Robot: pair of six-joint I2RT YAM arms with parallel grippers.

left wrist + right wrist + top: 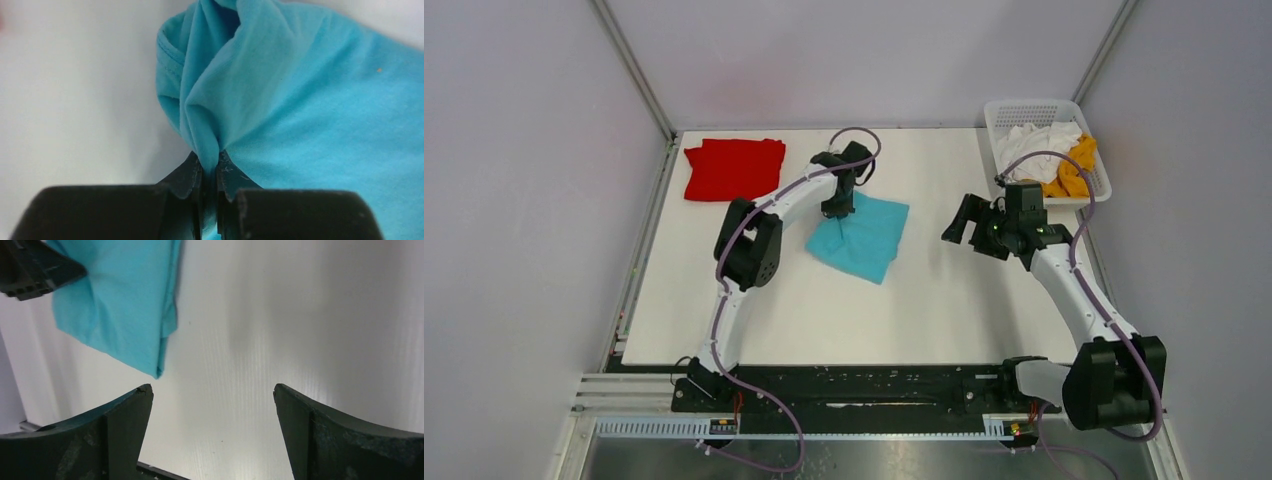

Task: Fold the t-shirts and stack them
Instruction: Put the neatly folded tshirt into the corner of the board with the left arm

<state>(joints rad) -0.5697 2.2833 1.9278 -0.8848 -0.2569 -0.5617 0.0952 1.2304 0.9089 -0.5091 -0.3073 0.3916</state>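
The turquoise t-shirt (864,237) lies folded in the middle of the table. My left gripper (838,212) is shut on its far-left edge, and in the left wrist view the cloth (280,95) bunches up into the shut fingertips (192,175). The red t-shirt (734,167) lies folded at the far left. My right gripper (965,222) is open and empty above bare table, right of the turquoise shirt, whose corner shows in the right wrist view (125,305). The white t-shirt (1036,140) and the mustard-yellow t-shirt (1076,168) lie crumpled in the basket.
The white lattice basket (999,112) stands at the far right corner of the white table (854,310). Grey walls close in the left, back and right sides. A black rail runs along the near edge (874,385).
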